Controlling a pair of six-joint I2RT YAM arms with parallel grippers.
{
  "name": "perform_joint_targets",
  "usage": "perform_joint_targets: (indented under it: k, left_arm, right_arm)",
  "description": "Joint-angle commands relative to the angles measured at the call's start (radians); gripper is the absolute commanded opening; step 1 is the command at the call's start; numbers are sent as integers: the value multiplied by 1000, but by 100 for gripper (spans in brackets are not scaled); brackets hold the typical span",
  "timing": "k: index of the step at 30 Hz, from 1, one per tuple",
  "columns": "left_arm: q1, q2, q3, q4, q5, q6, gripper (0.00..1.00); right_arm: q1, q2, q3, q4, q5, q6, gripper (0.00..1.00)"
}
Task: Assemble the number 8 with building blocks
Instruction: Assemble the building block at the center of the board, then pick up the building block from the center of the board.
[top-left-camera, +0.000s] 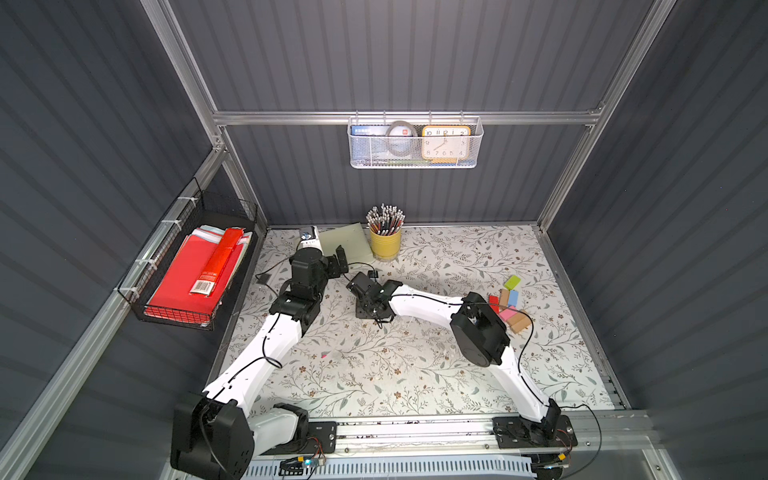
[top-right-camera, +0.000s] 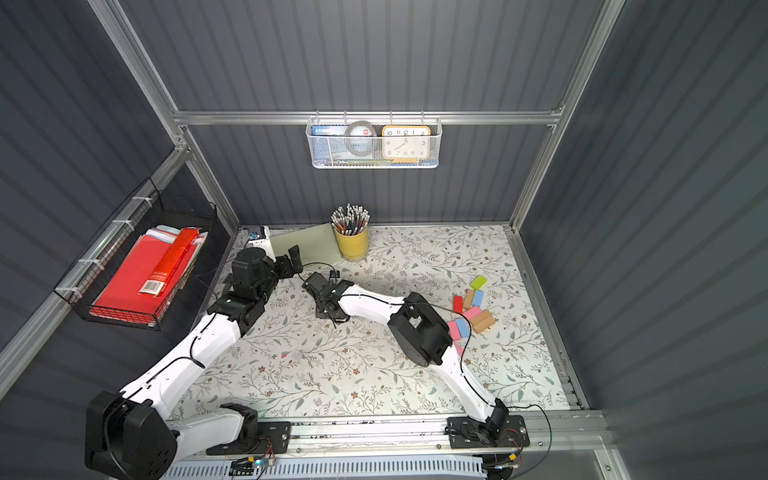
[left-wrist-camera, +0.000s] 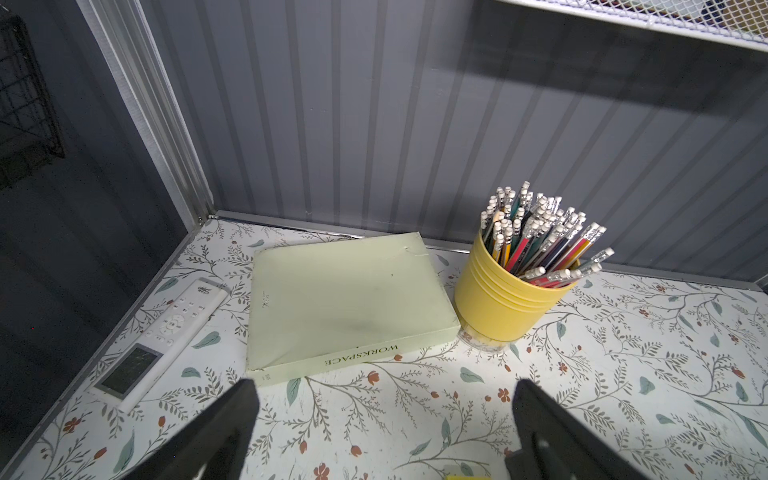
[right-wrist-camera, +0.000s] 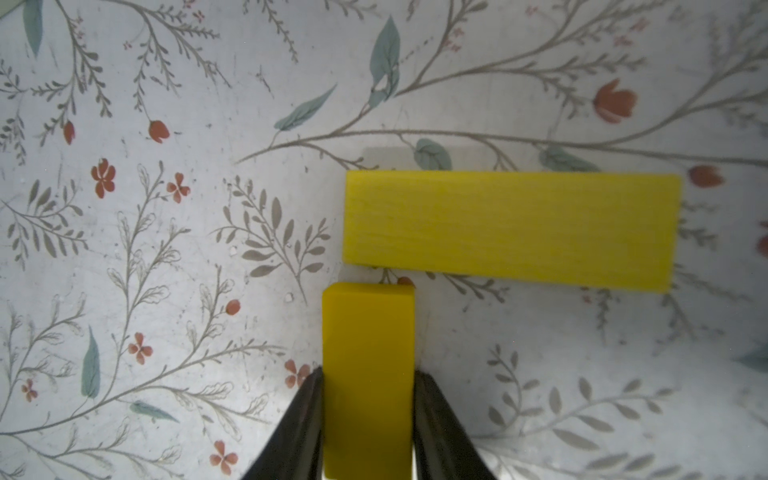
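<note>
The floral desk (top-left-camera: 415, 374) fills the lower middle of both top views. A black wire basket (top-left-camera: 183, 266) of red folders hangs at the left edge and a white mesh basket (top-left-camera: 415, 143) with a clock at upper centre.

The left claw (top-left-camera: 338, 262) sits left of centre. Its wrist view shows the left claw (left-wrist-camera: 382, 432) spread wide with nothing between its fingers. That view also shows a pale green book (left-wrist-camera: 345, 303), a yellow cup (left-wrist-camera: 503, 299) of pencils touching it, and a white remote (left-wrist-camera: 166, 336). The top views show little of the remote, which the arm mostly covers.

The loose blocks (top-left-camera: 504, 297) lie bunched at centre right of the top views, partly behind the right elbow, with a lime green block (top-left-camera: 512, 282) at the far end of the bunch.

The right claw (top-left-camera: 374, 309) points down at frame centre, and from above its fingers and load are hidden. Only the right wrist view shows the right claw (right-wrist-camera: 368, 382) closed narrowly on the long sides of a yellow block (right-wrist-camera: 368, 353). That block's free end is just beside one end of a second yellow block (right-wrist-camera: 511, 228), which lies flat. The two stand at right angles, with a sliver of desk between them.
</note>
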Motion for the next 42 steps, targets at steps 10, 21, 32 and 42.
perform_joint_targets:
  k: [10,21,32,42]
  left_arm:
    - [-1,-23,-12,11,-11,-8,99]
    - [-1,-37,-20,32,18,-11,99]
    - [-14,32,21,43,183,3,99]
    - [-216,178,139,-36,310,91,99]
  right_arm:
    - [-13,11,18,-52,4,7,61]
    - [-68,-291,-116,-59,125,-15,65]
    - [-279,-719,-617,-64,190,-44,72]
    - [-434,-1052,-1008,-6,197,-4,72]
